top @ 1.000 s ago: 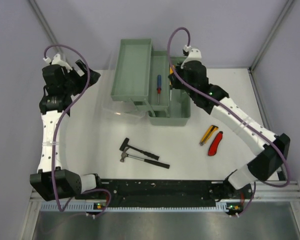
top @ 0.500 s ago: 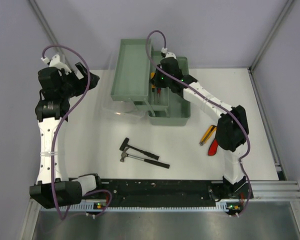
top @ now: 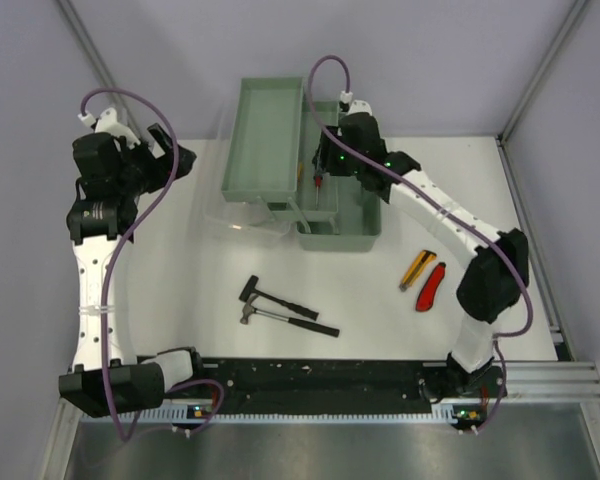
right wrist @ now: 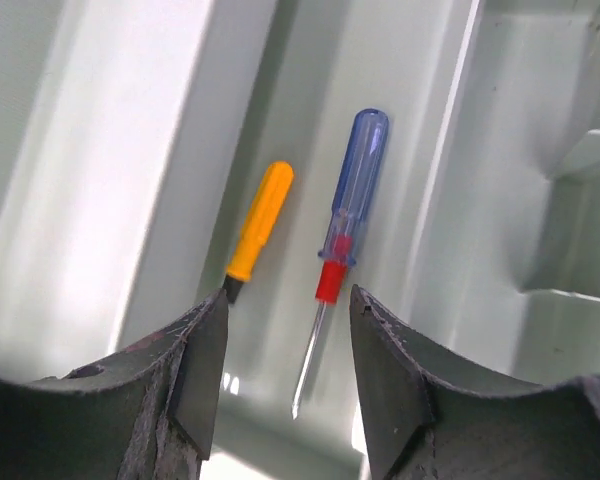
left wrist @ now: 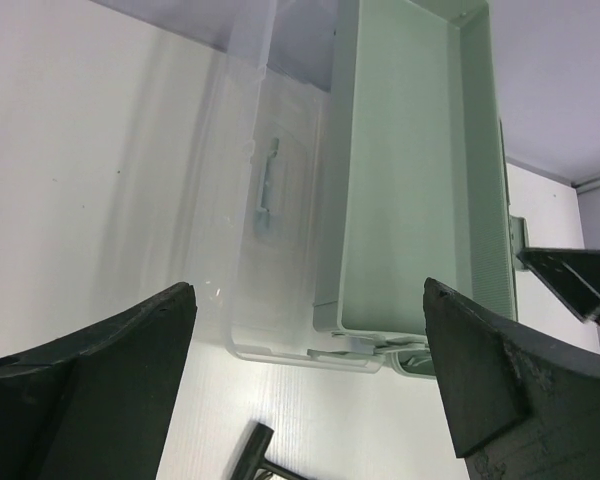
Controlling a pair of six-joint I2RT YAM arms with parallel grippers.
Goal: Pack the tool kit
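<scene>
Two grippers, both with jaws spread and empty. Right gripper (right wrist: 288, 312) hovers inside the toolbox (top: 342, 241), above a blue-handled screwdriver (right wrist: 348, 215) and an orange-handled screwdriver (right wrist: 260, 220) lying side by side. Left gripper (left wrist: 308, 300) faces the fold-out tray (left wrist: 400, 170). Hammers (top: 283, 308), yellow cutter (top: 417, 269) and red cutter (top: 430, 287) lie on the table (top: 180, 280).

Inspection finding: no text, label, brand, number or sign can be read in any view. The grey-green plastic toolbox (top: 340, 240), the blue-handled screwdriver (right wrist: 355, 170) and the orange-handled screwdriver (right wrist: 263, 215) show no readable marking.
</scene>
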